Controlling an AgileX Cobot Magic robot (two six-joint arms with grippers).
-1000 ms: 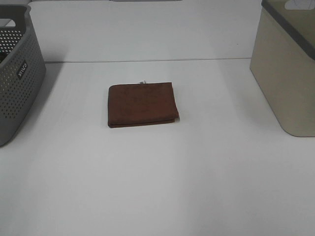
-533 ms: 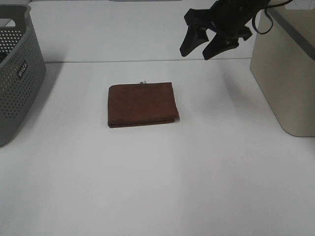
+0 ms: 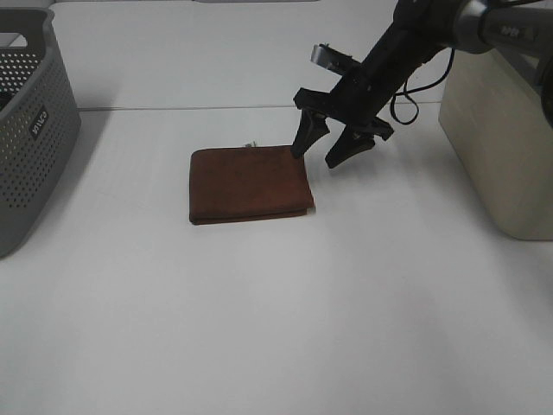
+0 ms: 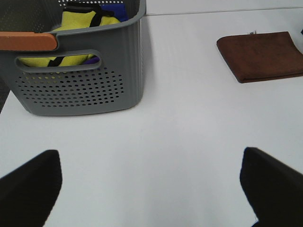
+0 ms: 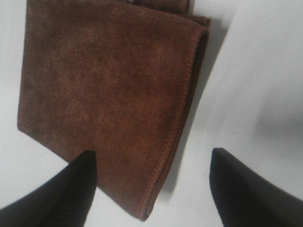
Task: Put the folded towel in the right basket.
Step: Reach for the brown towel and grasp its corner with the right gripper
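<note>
At upper centre of the exterior high view, we find the right gripper now lowered to the upper right corner of the folded towel. Half a second ago it hung well above the table, and a second ago it was absent. Its jaws stand apart, straddling the towel's right edge, holding nothing. The towel lies flat at mid-frame, unmoved, well apart from the right basket at the right edge. We judge the grasp imminent and the carry not begun. The left gripper waits, jaws apart.
</note>
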